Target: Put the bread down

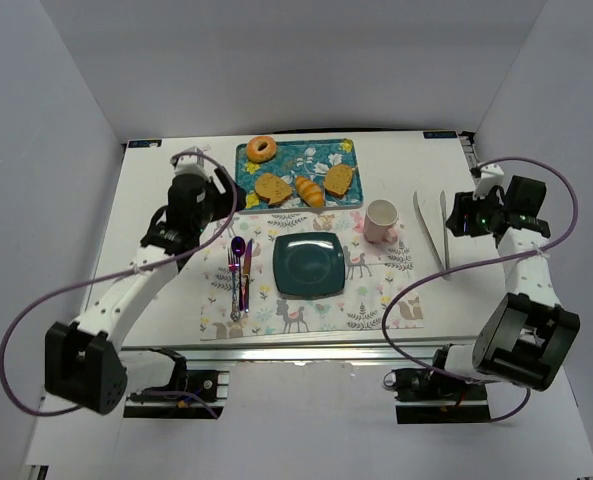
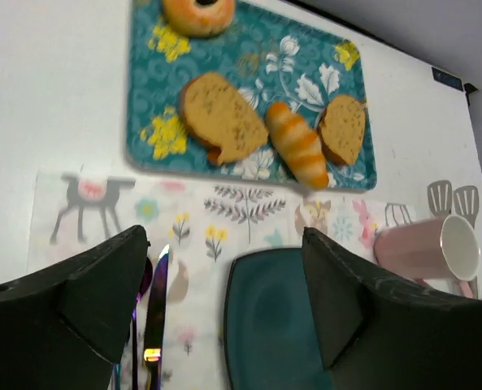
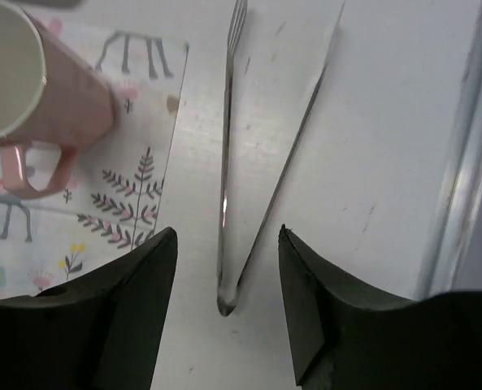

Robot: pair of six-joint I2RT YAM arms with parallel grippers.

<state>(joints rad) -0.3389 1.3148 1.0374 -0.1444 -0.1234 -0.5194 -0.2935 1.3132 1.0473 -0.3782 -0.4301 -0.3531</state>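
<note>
Two slices [image 2: 223,119] and roll [image 2: 297,145] lie diagonal on tray [image 2: 143,81], inside rim; plate [image 2: 265,325] just before tray; left gripper [image 2: 224,244], right gripper [image 3: 226,240] spread, empty.

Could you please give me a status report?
Left gripper open, empty. Right gripper open above silver metal tongs, not gripping. Brown bread slices on teal floral tray. Nothing blocking.

A teal tray [image 2: 139,97] is patterned with white and yellow flowers. Bread slices [image 2: 222,118] are listed as brown, the roll [image 2: 296,146] as orange-striped. The white placemat [image 2: 249,213] is printed with pastel animals and plants. The plate [image 2: 265,317] is finished in plain dark teal, the mug [image 2: 411,248] in pink.
</note>
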